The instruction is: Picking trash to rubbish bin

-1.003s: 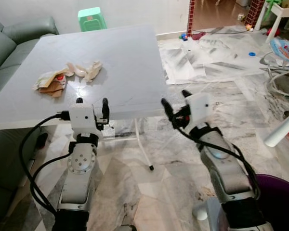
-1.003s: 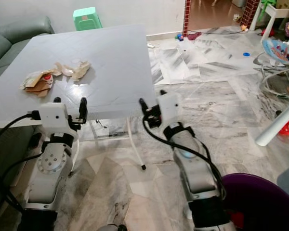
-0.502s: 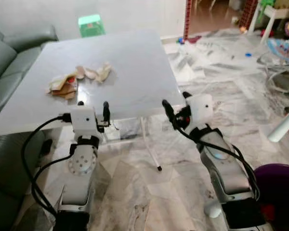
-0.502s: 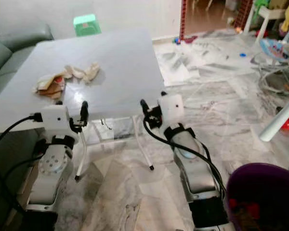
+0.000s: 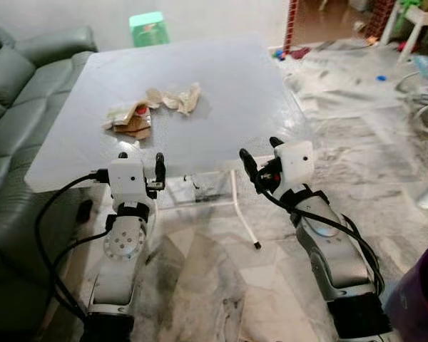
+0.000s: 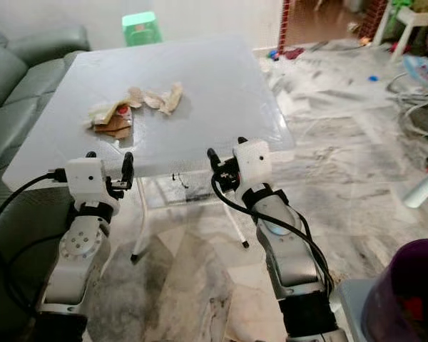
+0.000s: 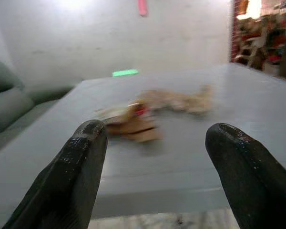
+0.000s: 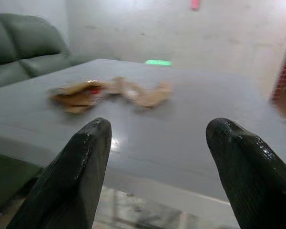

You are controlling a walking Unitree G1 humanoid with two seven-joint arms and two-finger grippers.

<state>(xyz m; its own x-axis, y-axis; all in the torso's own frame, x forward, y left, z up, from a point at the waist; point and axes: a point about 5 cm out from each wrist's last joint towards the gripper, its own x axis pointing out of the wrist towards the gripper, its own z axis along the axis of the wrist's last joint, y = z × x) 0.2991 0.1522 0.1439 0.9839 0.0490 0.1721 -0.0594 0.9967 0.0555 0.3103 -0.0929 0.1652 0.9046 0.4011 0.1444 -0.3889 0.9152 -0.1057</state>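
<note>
A square white folding table (image 5: 221, 85) stands on grey marbled floor tiles (image 5: 200, 285) beside a dark green leather sofa (image 5: 14, 92). Crumpled brown-and-cream paper trash (image 5: 153, 107) lies on it, beyond the spread, empty left gripper (image 5: 138, 158) and right gripper (image 5: 260, 152).

- Left arm (image 5: 121, 256): silver metal segments, with a round joint disc ringed by small screw holes.
- Its wrist carries a white boxy housing, from which the left gripper (image 5: 140, 163) rises as two long black fingers.
- Thick black cables loop out from the white housing and run down beside the arm.
- Right arm (image 5: 332, 249): rounded silver shell, black band near its base, black cables draped along it.
- Right gripper (image 5: 260, 154): white block with small dark dots and black fingers (image 8: 74, 176) with rounded, glossy tips.
</note>
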